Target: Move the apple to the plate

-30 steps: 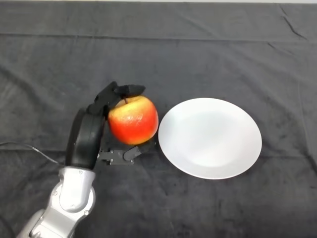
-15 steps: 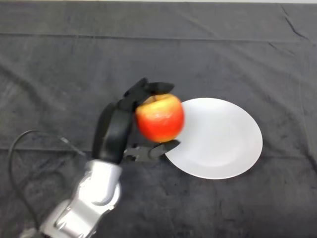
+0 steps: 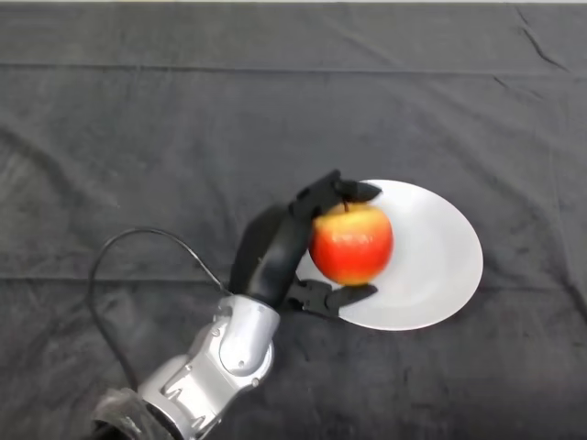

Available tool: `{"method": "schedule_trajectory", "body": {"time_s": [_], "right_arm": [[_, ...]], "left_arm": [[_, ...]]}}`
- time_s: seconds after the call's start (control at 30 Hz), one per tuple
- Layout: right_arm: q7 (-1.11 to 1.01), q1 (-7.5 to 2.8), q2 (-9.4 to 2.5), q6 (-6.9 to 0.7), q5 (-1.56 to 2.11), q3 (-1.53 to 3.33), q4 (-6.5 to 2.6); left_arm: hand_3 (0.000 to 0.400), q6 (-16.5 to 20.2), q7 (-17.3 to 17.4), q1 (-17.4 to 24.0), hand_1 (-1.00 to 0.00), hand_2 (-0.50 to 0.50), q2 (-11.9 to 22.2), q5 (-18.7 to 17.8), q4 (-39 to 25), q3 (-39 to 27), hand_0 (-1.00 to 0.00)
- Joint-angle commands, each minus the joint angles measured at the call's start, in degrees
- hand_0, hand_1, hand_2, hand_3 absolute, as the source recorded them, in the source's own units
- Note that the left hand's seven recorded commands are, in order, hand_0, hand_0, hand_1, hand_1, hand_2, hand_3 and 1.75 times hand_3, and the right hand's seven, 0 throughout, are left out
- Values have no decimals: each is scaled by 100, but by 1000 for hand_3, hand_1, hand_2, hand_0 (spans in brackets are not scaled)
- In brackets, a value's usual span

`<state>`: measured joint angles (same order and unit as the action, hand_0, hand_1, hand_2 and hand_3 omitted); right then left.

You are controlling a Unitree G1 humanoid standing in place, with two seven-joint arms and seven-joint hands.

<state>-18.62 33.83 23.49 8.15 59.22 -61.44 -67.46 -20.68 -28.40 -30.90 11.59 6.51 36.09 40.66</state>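
dark grey cloth (image 3: 110,137) over the whole table, creased in long faint folds, with a seam-like ridge running across near the far edge. nothing of the room to be seen beyond a thin pale strip along the top. no brands, labels or writing anywhere in view.

entering from the lower left: silver-grey left arm (image 3: 215,367), rising on a slant toward the middle. at its end, the black hand (image 3: 275,252), curled round the apple (image 3: 351,244) and clamped on it, fingers (image 3: 335,188) hooked over the top by the stem, thumb (image 3: 335,297) tucked beneath on the near side.

apple red with a yellow-orange flush up top, stem end up, held over the left part of the plate (image 3: 440,257). cannot tell whether resting on the plate or just clear of it.

further right: white round plate lying flat on the cloth, its left rim hidden behind hand and apple, its right half bare. beyond that, only more dark cloth, with a few wrinkles toward the far right corner.
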Motion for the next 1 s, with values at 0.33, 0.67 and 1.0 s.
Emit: {"method": "schedule_trajectory", "body": {"time_s": [0.33,0.67,1.0], "right_arm": [[15,-36,199,6,-18,-47,60],[-3,-26,212,12,-11,-56,28],[-20,-19,222,17,-6,-64,2]], "left_arm": [[400,-176,-106,-896,-1000,0,-225,-597,772,862,-1000],[400,-236,-140,-1139,-1000,0,-271,-968,1051,1406,-1000],[75,-292,-215,-1280,0,-94,-260,-1123,1185,1696,-188]]}}
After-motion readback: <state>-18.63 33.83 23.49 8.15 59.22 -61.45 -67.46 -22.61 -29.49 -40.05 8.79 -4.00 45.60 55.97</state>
